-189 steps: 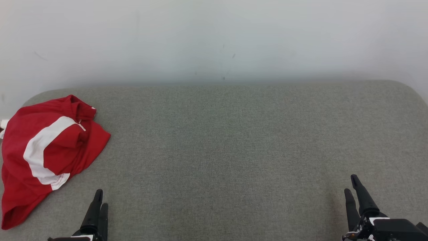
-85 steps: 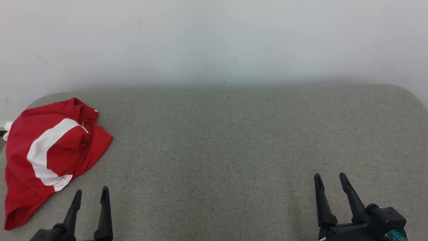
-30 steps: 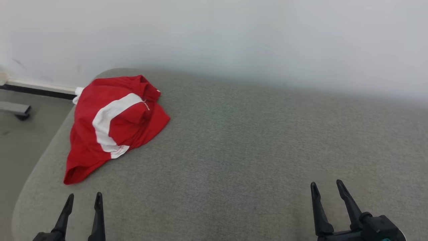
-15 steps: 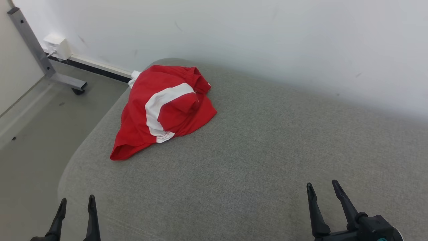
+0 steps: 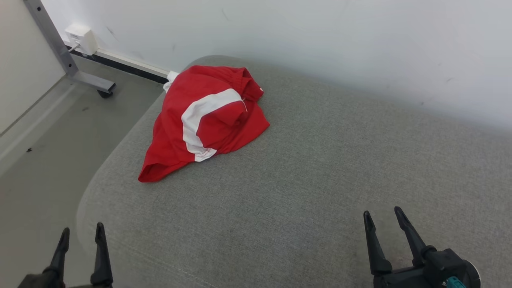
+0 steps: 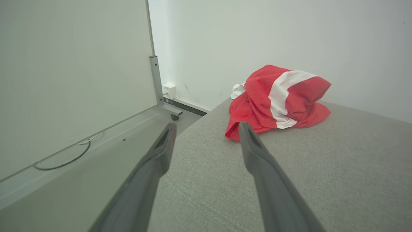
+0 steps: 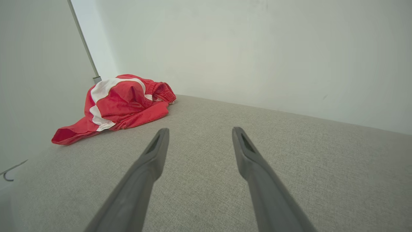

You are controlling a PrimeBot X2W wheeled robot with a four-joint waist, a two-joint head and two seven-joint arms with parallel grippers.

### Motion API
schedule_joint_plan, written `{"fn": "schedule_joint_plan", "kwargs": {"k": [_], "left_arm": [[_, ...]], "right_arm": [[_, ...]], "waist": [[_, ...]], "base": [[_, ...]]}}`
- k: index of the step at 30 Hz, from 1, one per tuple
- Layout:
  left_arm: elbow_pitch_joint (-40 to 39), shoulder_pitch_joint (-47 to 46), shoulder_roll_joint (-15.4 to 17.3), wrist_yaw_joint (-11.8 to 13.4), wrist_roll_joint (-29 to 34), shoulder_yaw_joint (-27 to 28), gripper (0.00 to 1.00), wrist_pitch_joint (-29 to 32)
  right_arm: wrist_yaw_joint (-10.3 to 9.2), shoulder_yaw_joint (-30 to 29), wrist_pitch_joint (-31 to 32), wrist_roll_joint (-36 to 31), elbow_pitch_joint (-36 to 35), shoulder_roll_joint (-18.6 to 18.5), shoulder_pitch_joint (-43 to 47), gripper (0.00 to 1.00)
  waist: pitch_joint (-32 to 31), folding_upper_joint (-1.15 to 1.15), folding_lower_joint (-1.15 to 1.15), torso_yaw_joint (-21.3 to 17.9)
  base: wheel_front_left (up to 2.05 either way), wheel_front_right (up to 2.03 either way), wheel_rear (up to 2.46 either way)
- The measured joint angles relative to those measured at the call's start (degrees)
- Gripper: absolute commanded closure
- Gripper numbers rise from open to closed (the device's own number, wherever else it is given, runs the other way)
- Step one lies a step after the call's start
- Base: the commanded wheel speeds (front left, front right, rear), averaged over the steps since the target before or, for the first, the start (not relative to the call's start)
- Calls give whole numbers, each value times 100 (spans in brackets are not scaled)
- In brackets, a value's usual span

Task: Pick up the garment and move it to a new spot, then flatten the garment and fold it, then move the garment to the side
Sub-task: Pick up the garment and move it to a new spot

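A crumpled red garment [image 5: 208,120] with a white stripe lies in a heap at the far left corner of the grey cushioned surface [image 5: 304,176]. It also appears in the left wrist view [image 6: 280,96] and the right wrist view [image 7: 119,103]. My left gripper [image 5: 81,234] hangs open at the lower left, over the surface's near left edge, well short of the garment. My right gripper [image 5: 382,216] stands open at the lower right above bare fabric, far from the garment. Neither holds anything.
A white wall [image 5: 320,40] runs close behind the surface. Left of the surface the floor [image 5: 44,160] drops away, with a grey metal frame leg on a caster [image 5: 80,76] and a white wall box [image 5: 82,38]. A pale panel [image 6: 64,80] stands at the left.
The head camera has swung left, so the garment now sits nearer the picture's middle and the floor and frame leg show. The garment lies as before; both grippers stay open.
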Motion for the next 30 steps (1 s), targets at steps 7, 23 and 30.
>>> {"fn": "schedule_joint_plan", "kwargs": {"k": [7,23,30], "left_arm": [[174,-933,259,-133,-212,0,0,0],[1134,-3969,1614,-265,-926,-127,0,517],[1786,-4394,2098,-276,-1165,-433,0,1025]], "right_arm": [[0,-70,0,-232,-23,1,-294,0],[0,-523,0,-705,-583,-3,-930,0],[0,-504,0,-611,-671,-4,-1014,0]], "waist": [[281,0,0,-285],[1491,1,1,-1453],[1877,1,2,-2071]], "base": [[0,0,0],[0,0,0],[0,0,0]]}}
